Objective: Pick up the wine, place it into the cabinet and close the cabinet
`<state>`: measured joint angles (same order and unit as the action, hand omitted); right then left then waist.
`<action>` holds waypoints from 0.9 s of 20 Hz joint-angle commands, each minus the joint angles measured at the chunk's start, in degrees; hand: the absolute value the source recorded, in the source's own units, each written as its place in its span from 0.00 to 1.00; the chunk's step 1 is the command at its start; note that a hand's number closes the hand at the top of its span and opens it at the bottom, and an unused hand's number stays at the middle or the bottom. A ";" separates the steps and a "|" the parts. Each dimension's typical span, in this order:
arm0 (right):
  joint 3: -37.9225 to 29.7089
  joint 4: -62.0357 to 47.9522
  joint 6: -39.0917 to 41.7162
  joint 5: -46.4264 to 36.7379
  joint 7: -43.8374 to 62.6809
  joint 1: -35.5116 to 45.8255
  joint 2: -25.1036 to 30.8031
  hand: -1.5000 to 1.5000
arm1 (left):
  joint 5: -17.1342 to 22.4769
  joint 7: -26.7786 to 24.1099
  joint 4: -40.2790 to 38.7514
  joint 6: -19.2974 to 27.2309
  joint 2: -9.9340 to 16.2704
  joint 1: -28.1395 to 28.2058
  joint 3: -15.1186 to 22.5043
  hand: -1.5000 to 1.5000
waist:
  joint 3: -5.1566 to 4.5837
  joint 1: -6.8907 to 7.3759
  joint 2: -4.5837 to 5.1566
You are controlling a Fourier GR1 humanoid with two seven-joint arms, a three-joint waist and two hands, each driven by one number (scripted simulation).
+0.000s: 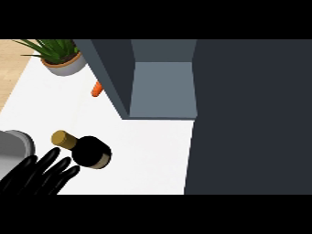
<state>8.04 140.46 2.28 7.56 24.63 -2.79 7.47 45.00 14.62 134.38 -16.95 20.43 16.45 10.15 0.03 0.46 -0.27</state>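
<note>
Wine [89,151] — one dark bottle with a gold-capped neck — stands on the white bench [151,151] in the head view, just beside the fingertips of the left robot hand [36,176], on their far right side. That robot hand shows at the lower left with its black fingers spread and straight; they curl round nothing, and I cannot tell whether a fingertip touches the bottle's side or stops just short. No right robot hand shows.

Beyond the robot hand and to its right is one dark cabinet [260,114], with one door [107,75] swung open towards the viewer and a grey-blue inner compartment [164,89] showing behind it. Farther off, past the cabinet's left side wall, sits one potted plant [62,57] and one small orange thing [97,89], partly hidden by that wall — what it is I cannot say.

Risks, as I judge them: the bottle looks tall and narrow, so spread fingers coming in from the side could nudge it over before they close, and it would roll across the bench. A grasp high on the neck could let the body swing. On the way in, the open door stands to the right, so the bottle could clip it. Closing the door needs the bottle set well inside, or the door could strike it.
</note>
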 commanded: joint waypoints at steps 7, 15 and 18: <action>-0.01 2.74 -3.67 0.67 9.21 8.01 -0.82 0.00 | 4.29 1.85 5.79 1.79 0.46 -0.55 -8.56 0.00 | -0.06 0.05 0.14; 0.75 4.90 -2.14 0.97 9.04 5.60 -1.33 0.00 | 3.22 0.19 -6.67 -1.14 -0.58 -5.69 -16.91 0.00 | -0.04 -0.50 0.23; -3.21 5.35 -2.12 3.30 12.49 10.24 0.63 0.00 | 0.21 -2.89 -12.43 -4.86 -1.65 -5.71 -18.41 0.00 | -0.07 -0.49 0.26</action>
<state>8.32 141.30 0.23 5.88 31.90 4.15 6.51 46.45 13.67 127.70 -19.37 19.55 12.38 -5.63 -0.02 0.03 -0.08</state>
